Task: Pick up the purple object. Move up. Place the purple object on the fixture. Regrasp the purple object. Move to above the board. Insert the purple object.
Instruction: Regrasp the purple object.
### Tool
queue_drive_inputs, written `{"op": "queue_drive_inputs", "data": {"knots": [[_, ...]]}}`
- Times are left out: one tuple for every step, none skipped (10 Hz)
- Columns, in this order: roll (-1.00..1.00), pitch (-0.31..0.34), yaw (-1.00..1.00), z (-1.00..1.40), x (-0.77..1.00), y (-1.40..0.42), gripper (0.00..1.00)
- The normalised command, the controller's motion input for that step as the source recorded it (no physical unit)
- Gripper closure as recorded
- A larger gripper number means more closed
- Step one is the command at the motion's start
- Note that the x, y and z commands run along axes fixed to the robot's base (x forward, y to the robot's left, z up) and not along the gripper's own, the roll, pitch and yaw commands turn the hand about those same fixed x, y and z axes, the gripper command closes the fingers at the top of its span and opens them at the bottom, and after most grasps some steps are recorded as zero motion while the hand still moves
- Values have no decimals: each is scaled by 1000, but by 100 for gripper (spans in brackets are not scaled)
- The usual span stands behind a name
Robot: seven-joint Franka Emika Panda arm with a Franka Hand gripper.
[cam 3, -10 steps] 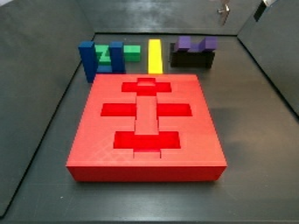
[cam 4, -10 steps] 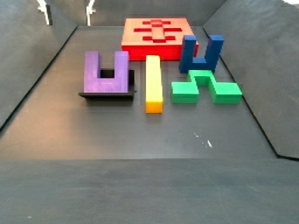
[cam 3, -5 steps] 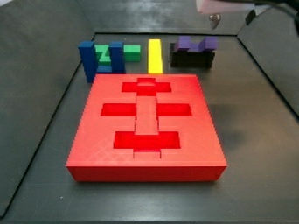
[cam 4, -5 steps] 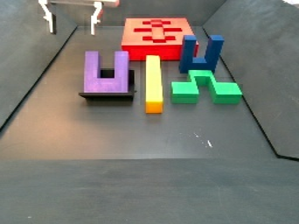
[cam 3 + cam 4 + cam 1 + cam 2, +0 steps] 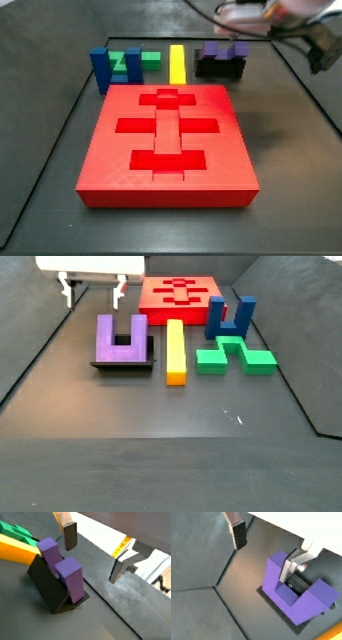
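The purple object (image 5: 123, 341) is a U-shaped block resting on the black fixture (image 5: 124, 365), at the back of the floor in a side view (image 5: 223, 50). Both wrist views show it leaning on the fixture (image 5: 47, 584) with its two prongs up (image 5: 67, 574) (image 5: 294, 594). My gripper (image 5: 92, 296) hangs open above and just beyond the purple object, holding nothing, and it is blurred in a side view (image 5: 247, 18). In one wrist view (image 5: 93, 553) (image 5: 263, 552) only bare floor lies between the fingers. The red board (image 5: 167, 140) with its darker cutouts lies flat beside the pieces (image 5: 182, 291).
A yellow bar (image 5: 175, 351), a green block (image 5: 234, 356) and an upright blue block (image 5: 230, 318) stand in a row beside the fixture. Dark sloping walls (image 5: 47, 346) enclose the floor on both sides.
My gripper has come down into view from the upper edge and now hangs lower, closer over the purple object. The pieces have not moved.
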Motion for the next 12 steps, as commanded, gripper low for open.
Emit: {"op": "queue_drive_inputs", "data": {"knots": [[449, 149, 149, -283, 0, 17, 0], [137, 31, 109, -146, 43, 0, 0], [0, 0, 14, -26, 0, 0, 0], [-9, 0, 40, -34, 0, 0, 0], [0, 0, 89, -169, 0, 6, 0], [43, 0, 31, -249, -103, 40, 0], [94, 0, 9, -269, -23, 51, 0], [49, 0, 6, -217, 0, 34, 0], [0, 0, 0, -146, 0, 0, 0], [0, 0, 0, -91, 0, 0, 0], [0, 0, 0, -111, 0, 0, 0], [0, 0, 0, -163, 6, 0, 0]]}}
